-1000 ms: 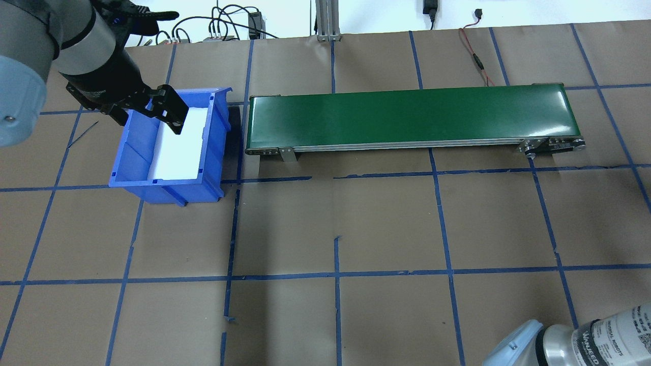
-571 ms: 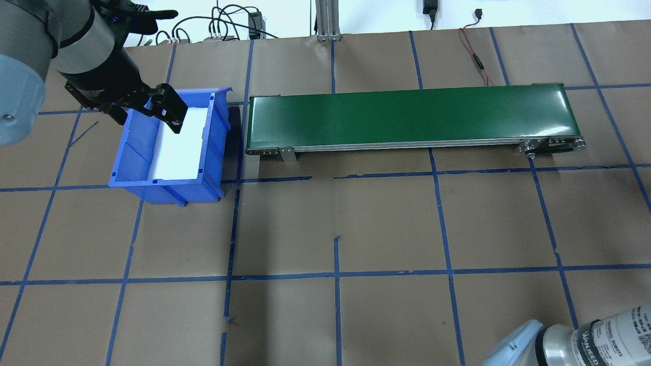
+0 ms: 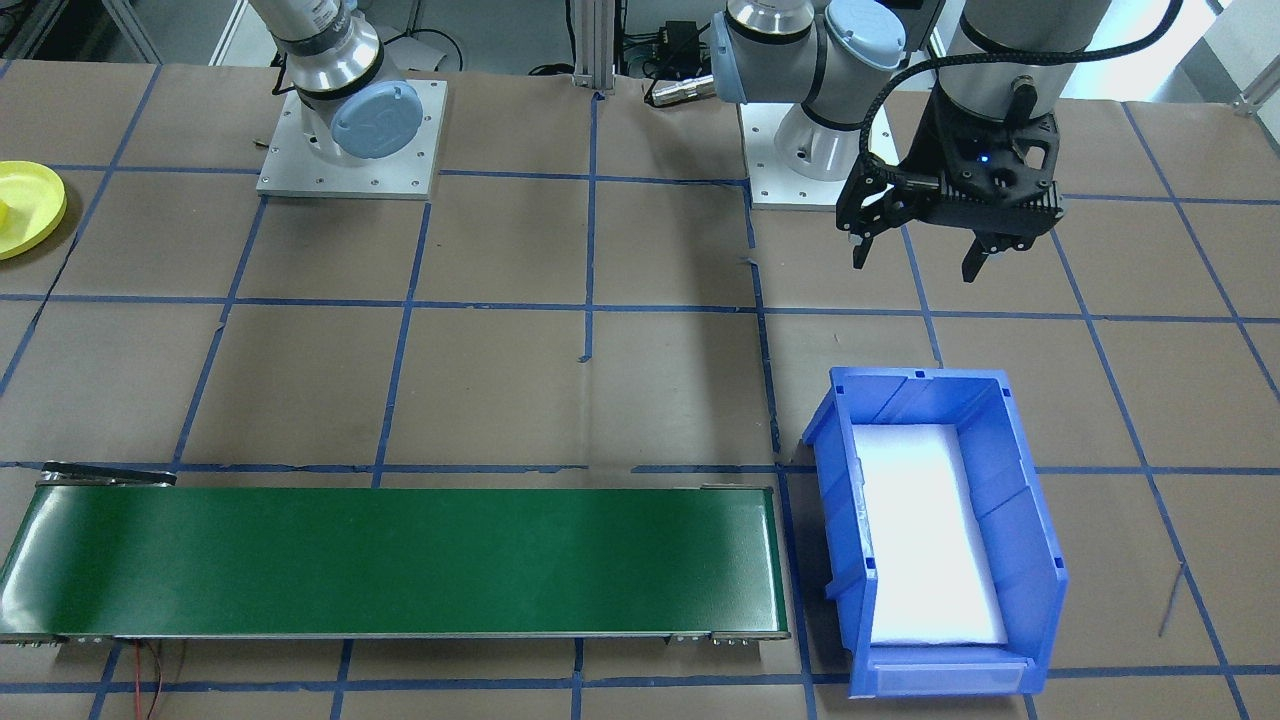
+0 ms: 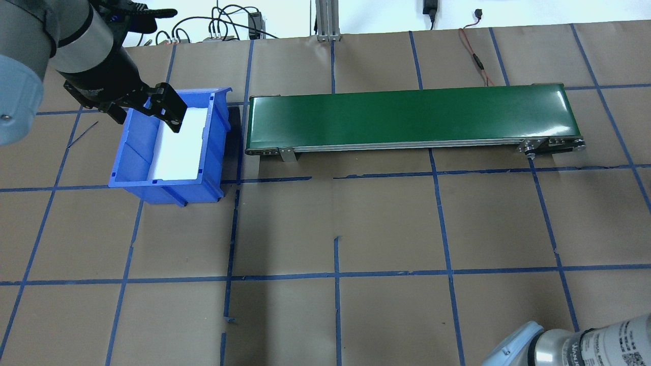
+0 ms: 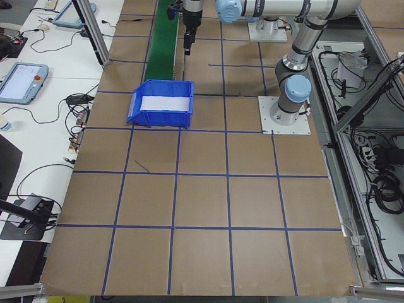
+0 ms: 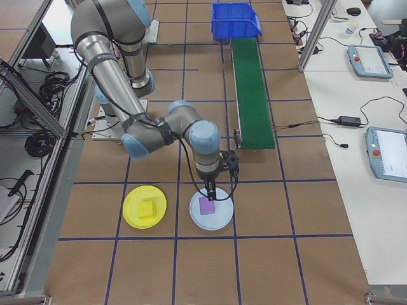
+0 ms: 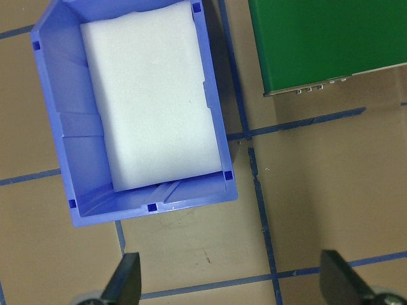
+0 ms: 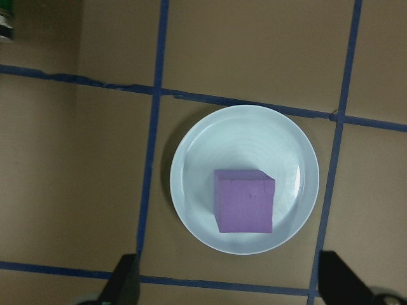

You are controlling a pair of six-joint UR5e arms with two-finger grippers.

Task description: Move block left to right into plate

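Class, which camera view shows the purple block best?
The right wrist-mounted view: the purple block is clear near its middle, resting on the pale blue plate. Exterior right shows it small, under the right gripper. The other views miss it.

Desk (image 4: 386,223) covered in brown paper, blue tape lines (image 4: 336,274) marking a grid of squares. White side benches run along its far edge, holding tablets (image 5: 23,81), loose black cables (image 5: 44,177) and a paper cup (image 6: 351,28). Aluminium frame posts (image 5: 90,30) stand at the desk edge. On the robot's side, metal framing with bundled cables (image 5: 385,183) below. A red wire (image 4: 475,56) trails across the paper. Lighting even, bright, soft shadows.
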